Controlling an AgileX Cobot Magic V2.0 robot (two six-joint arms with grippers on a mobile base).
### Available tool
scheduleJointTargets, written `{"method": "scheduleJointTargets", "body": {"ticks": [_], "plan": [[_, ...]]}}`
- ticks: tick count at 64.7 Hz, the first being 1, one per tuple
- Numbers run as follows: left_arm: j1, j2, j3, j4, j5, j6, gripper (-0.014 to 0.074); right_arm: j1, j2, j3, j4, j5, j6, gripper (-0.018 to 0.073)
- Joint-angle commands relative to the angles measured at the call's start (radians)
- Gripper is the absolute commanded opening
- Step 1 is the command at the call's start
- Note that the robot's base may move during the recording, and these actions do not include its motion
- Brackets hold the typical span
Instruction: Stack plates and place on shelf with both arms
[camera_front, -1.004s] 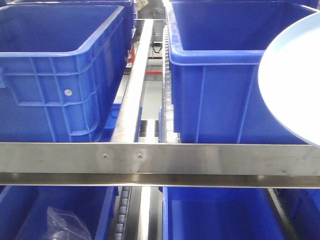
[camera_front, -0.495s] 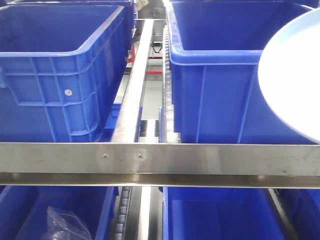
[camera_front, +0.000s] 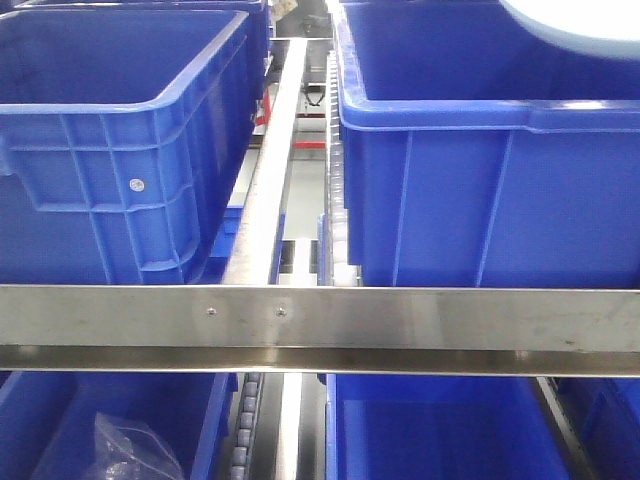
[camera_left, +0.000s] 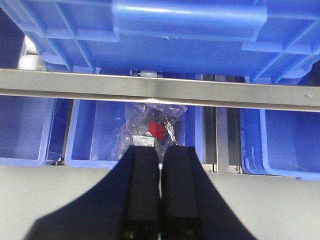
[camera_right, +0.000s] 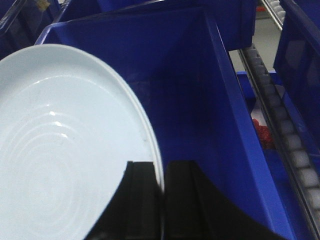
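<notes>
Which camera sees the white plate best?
The right wrist view: the plate fills its left half, its rim pinched in the right hand above a blue bin. The front view catches only an edge at top right; the left wrist view shows none.

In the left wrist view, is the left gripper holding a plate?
No. The left gripper has its fingers pressed together with nothing between them; beyond it only a plastic bag lies in a blue bin.
</notes>
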Motion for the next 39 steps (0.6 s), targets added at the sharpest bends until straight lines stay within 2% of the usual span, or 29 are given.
{"method": "scheduleJointTargets", "body": {"ticks": [1, 15, 20, 25, 30, 33, 39], "plan": [[-0.006, -0.005, -0.028, 0.016, -0.052, -0.004, 0.0097, -0.002, 0.11, -0.133, 0.009, -0.103, -0.004, 0.0056], [-0.006, -0.005, -0.028, 0.016, -0.052, -0.004, 0.0097, -0.002, 0.367, -0.304, 0.009, -0.104, -0.004, 0.0085], [-0.006, -0.005, -0.028, 0.016, -0.052, -0.004, 0.0097, -0.002, 0.422, -0.345, 0.009, -0.119, -0.004, 0.0204], [-0.006, -0.005, -0.028, 0.016, -0.052, -0.004, 0.0097, -0.002, 0.456, -0.367, 0.009, -0.152, -0.004, 0.0398], [-0.006, -0.005, -0.028, 0.016, -0.052, -0.004, 0.0097, -0.002, 0.465, -0.37, 0.009, -0.187, -0.004, 0.0554], [-0.006, -0.005, -0.028, 0.016, -0.052, -0.004, 0.0097, -0.002, 0.467, -0.37, 0.009, -0.19, -0.004, 0.0599], [-0.006, -0.005, -0.028, 0.016, -0.052, -0.004, 0.0097, -0.002, 0.463, -0.37, 0.009, -0.167, -0.004, 0.0601]]}}
